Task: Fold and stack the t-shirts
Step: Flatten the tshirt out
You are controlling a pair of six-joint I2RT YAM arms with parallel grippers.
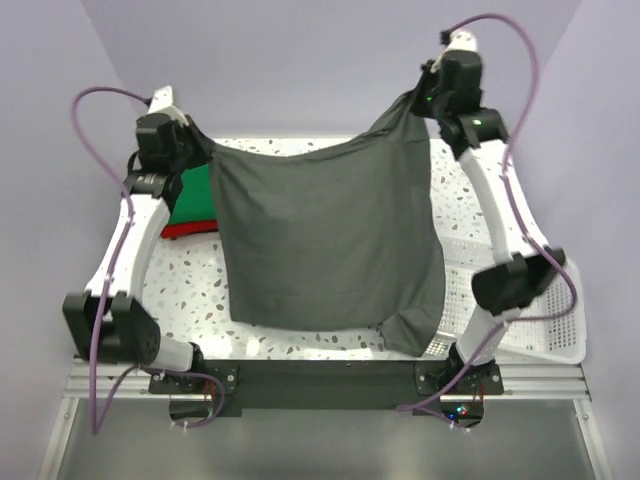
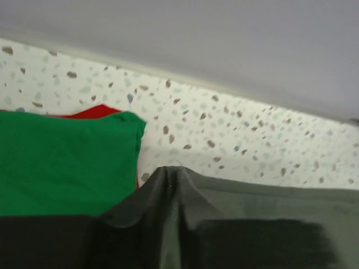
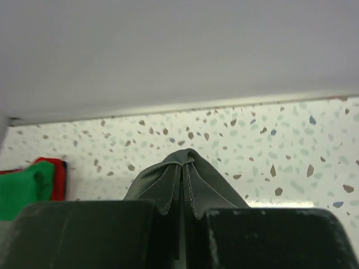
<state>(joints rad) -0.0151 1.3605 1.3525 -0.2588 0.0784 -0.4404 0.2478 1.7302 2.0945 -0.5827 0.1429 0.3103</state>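
A large charcoal-grey t-shirt [image 1: 325, 240] hangs spread in the air between my two grippers above the table. My left gripper [image 1: 196, 146] is shut on its upper left corner; the pinched cloth [image 2: 171, 190] shows in the left wrist view. My right gripper [image 1: 425, 100] is shut on its upper right corner, held higher; the pinched fold [image 3: 185, 174] sticks up between the fingers [image 3: 84, 235]. A folded green t-shirt [image 1: 195, 195] lies on a folded red t-shirt [image 1: 180, 230] at the table's left, partly behind the hanging cloth. Both show in the left wrist view, green [image 2: 61, 162] over red [image 2: 92, 112].
A white plastic mesh basket [image 1: 545, 330] sits at the right edge of the speckled table [image 1: 185, 290], under the right arm. A wall closes off the table's far side [image 3: 179, 106].
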